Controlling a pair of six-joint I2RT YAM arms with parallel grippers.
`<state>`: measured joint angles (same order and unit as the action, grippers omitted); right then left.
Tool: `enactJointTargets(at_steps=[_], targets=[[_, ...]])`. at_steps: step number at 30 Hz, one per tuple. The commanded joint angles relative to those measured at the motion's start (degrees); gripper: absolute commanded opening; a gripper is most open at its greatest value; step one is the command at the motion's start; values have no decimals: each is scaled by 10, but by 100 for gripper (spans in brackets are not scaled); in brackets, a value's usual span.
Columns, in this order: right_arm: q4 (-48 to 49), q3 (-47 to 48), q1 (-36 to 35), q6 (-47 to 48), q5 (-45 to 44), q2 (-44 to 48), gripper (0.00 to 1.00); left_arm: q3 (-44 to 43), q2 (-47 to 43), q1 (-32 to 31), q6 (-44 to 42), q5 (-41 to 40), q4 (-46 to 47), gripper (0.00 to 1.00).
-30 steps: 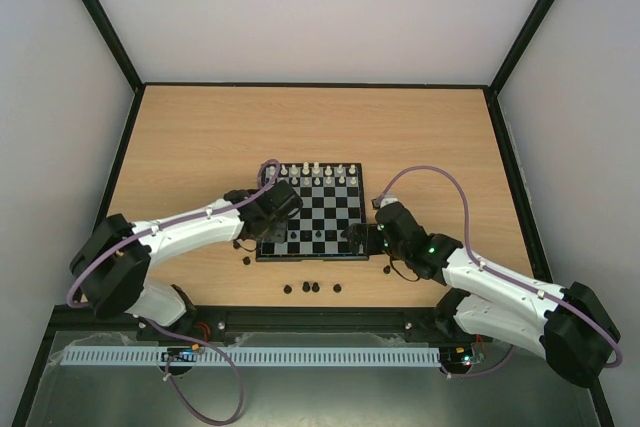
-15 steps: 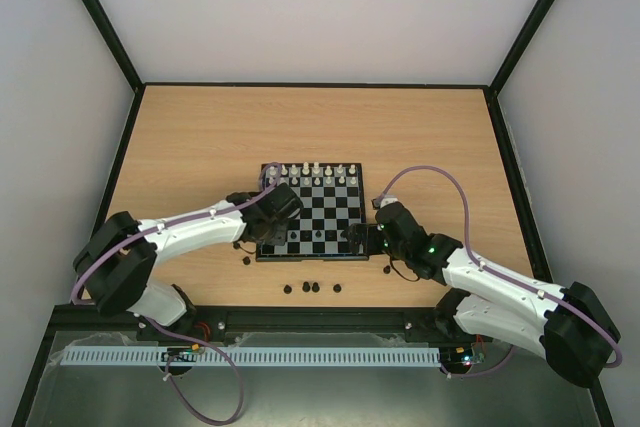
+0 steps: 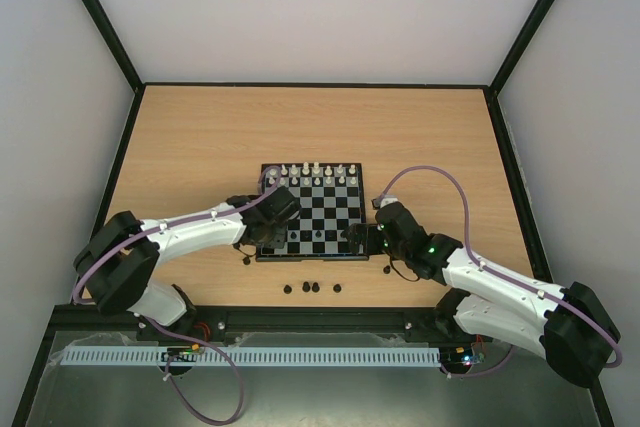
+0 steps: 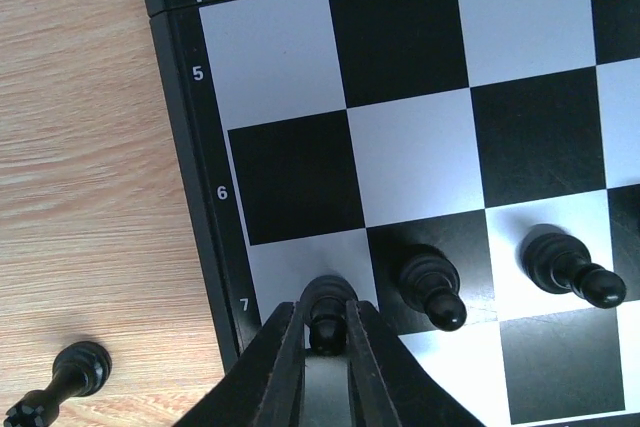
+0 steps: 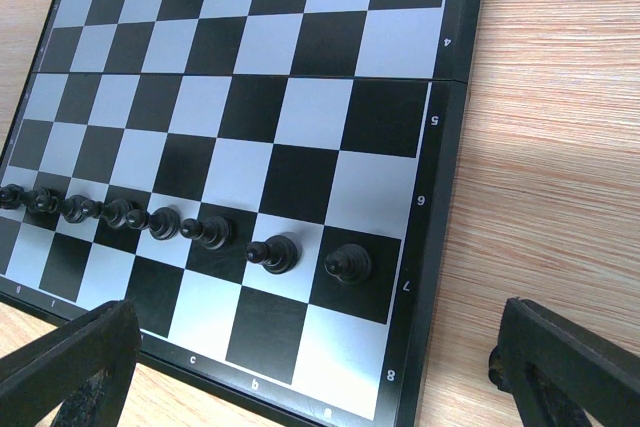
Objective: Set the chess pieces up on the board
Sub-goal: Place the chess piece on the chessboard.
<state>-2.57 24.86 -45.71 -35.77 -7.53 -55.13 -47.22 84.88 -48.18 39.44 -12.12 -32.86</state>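
A: What could go wrong from here?

B: The black pawn (image 4: 325, 297) in the left gripper (image 4: 323, 339) is the worry. It stands on the row-seven square right against the frame, at the 8 o'clock corner of the board (image 3: 345, 212) seen from overhead. If the fingers drag it as they part, or lift off crooked, I judge it tips. It could fall toward the frame at 9 o'clock, or into the neighbouring pawn (image 4: 430, 287) just beside it at 3 o'clock and on down the row.

A: So the jaws are closed on it?

B: Pressed nearly together, pinching the pawn's head between the tips. I cannot tell whether its base sits flat, because the fingers hide it.

A: And the other arm?

B: The right gripper (image 5: 318, 332) hangs at the board's 4 o'clock corner, spread wide and holding nothing.

A: Much left to do?

B: Plenty, I'd say. Loose black pieces (image 3: 311, 288) lie on the table (image 3: 200, 137) at 6 o'clock, off the board. White pieces (image 3: 315, 169) line the 12 o'clock edge.
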Motion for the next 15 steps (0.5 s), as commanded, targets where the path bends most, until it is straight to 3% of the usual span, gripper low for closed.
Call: enactJointTargets(at_steps=[1,7,15], targets=[[0,-6,1,5,-1,-1,99,8,6,3,6,2,0,17],[0,-5,2,5,-2,0,99,8,3,3,7,-2,-3,28],[1,-5,2,5,-2,-2,99,4,-1,5,7,-6,-9,32]])
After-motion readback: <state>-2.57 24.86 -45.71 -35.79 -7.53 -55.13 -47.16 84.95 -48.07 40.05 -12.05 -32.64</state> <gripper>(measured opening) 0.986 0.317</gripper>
